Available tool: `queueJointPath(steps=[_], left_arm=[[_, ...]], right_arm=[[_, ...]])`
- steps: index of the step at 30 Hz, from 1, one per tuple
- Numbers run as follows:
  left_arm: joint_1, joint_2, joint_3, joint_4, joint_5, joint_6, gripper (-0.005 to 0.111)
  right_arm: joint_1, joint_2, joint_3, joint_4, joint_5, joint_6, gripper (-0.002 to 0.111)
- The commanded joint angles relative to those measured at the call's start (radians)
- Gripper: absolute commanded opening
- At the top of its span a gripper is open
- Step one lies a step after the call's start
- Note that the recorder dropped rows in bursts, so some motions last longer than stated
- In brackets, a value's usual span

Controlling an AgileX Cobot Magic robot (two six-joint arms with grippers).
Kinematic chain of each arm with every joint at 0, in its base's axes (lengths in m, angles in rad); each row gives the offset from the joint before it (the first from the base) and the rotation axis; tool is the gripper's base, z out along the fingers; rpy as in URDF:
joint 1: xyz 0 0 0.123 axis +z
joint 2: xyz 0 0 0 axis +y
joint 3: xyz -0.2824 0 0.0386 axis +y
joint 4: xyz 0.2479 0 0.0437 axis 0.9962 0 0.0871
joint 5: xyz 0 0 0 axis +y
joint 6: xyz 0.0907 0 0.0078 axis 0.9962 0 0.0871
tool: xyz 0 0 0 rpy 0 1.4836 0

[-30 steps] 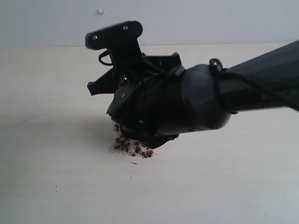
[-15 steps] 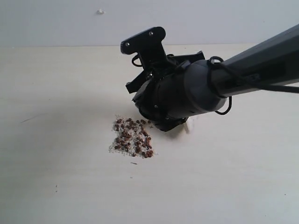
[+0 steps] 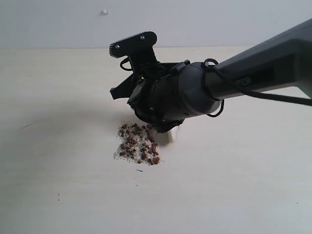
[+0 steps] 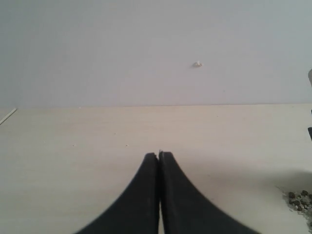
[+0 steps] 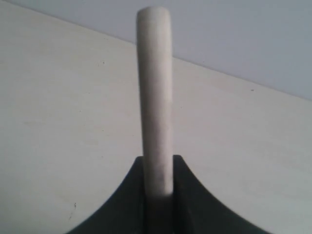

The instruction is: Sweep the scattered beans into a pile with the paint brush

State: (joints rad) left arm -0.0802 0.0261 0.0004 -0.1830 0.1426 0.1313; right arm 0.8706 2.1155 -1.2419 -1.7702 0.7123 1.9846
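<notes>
The beans (image 3: 138, 144) lie in one small dense pile (image 3: 141, 151) with white grains on the pale table. Just right of the pile, the off-white bristles of the paint brush (image 3: 168, 137) touch the table under the black wrist of my right arm (image 3: 170, 100). In the right wrist view, my right gripper (image 5: 158, 161) is shut on the brush's pale wooden handle (image 5: 155, 83), which sticks out past the fingers. My left gripper (image 4: 159, 155) is shut on nothing above bare table, with the edge of the beans (image 4: 299, 200) off to one side. The ferrule is hidden.
The pale wooden table (image 3: 58, 97) meets a grey wall at the back. A small white fleck (image 3: 104, 11) sticks to that wall. A thin dark scratch (image 3: 29, 125) marks the table at the left. The left arm is outside the exterior view.
The right arm, first raised nearer the camera and covering part of the pile, swung back and down to the right, then came back left. The brush now stands at the pile's right edge.
</notes>
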Motion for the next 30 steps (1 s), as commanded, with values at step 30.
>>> queueJointPath(steps=[30], left_arm=[[-0.001, -0.005, 0.0, -0.009, -0.002, -0.007, 0.0]], right_arm=[[0.11, -0.295, -0.001, 0.128, 0.054, -0.565, 0.0]])
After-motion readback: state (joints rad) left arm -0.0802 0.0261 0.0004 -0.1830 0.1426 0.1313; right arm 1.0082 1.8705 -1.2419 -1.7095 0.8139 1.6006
